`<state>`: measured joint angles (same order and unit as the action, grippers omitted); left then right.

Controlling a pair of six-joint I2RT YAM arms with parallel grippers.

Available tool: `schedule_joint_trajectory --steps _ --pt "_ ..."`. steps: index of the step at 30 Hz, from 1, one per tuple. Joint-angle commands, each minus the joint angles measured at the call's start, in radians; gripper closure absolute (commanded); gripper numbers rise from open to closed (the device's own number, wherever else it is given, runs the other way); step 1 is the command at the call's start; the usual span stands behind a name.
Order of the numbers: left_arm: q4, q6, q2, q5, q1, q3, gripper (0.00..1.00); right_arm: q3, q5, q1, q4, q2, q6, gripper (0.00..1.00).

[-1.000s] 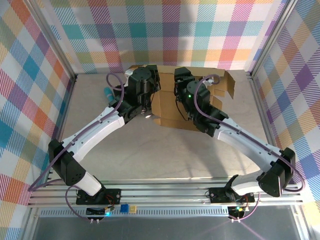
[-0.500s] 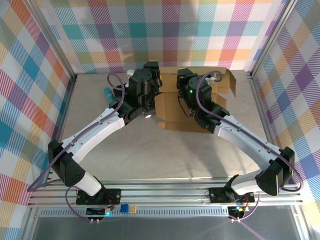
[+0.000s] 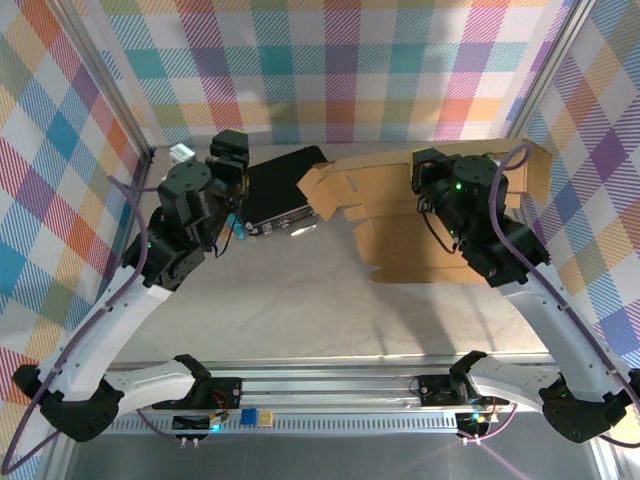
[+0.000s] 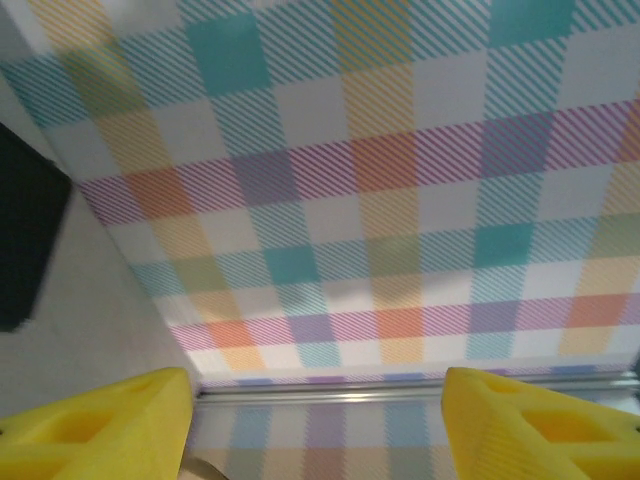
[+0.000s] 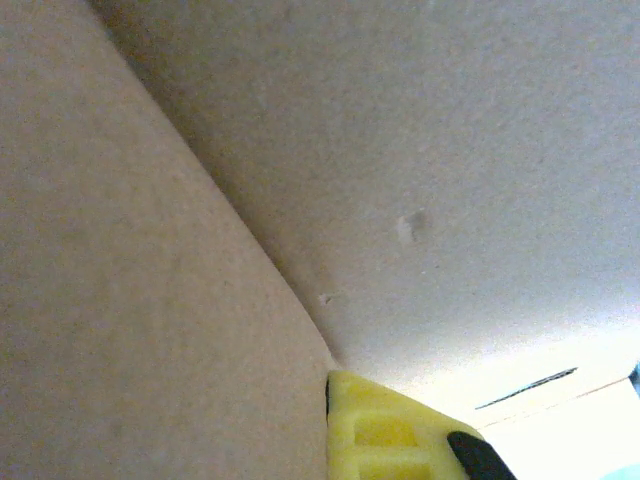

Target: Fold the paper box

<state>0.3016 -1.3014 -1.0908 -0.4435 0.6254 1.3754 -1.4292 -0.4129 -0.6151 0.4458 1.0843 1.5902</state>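
- Currently the paper box [image 3: 420, 245] is sitting toward the far right corner of the worktop [image 3: 300, 310]. It is partly formed: one broad panel is lying flat and a long panel is standing up along the far edge.
- The right gripper [image 3: 430, 170] is pressing in at the top of that raised panel. Its jaws are closed, and they appear to be pinching the cardboard.
- In the right wrist view, brown cardboard [image 5: 150, 250] is crowding the lens, with one yellow finger [image 5: 385, 435] lying right against it.
- The left gripper [image 3: 228, 150] is hovering near the far left corner, well apart from the box. In the left wrist view the left gripper [image 4: 315, 420] is standing open, with nothing between its yellow pads.
- A black case [image 3: 285, 185] is lying at the far edge, left of centre. The box's left-hand tabs are reaching just beside it; contact cannot be told.
- Risk: only one arm is carrying the box, on a single thin panel. That panel could be creasing off its score line, or slipping out, if it is pulled sideways.
- Risk: the loose tabs could be snagging on the case during any swing to the left.
- Risk: with the left arm away from the box, the unsupported flaps could be springing open.
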Motion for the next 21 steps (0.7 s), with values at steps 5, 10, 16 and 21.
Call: schedule_joint_trajectory --steps 5,10,16,21 --pt "0.202 0.141 0.003 0.024 -0.054 -0.02 0.39 0.018 0.186 0.061 0.074 0.074 0.297 1.0" --pt "0.312 0.193 -0.048 0.14 -0.097 0.051 0.46 0.013 0.31 0.201 -0.031 0.246 0.313 1.0" --pt "0.301 0.276 -0.027 0.279 -0.14 0.005 0.54 0.145 0.528 0.306 -0.312 0.376 0.304 1.0" --pt "0.265 0.435 -0.072 0.504 -0.148 -0.037 0.61 0.175 0.564 0.327 -0.304 0.385 0.263 1.0"
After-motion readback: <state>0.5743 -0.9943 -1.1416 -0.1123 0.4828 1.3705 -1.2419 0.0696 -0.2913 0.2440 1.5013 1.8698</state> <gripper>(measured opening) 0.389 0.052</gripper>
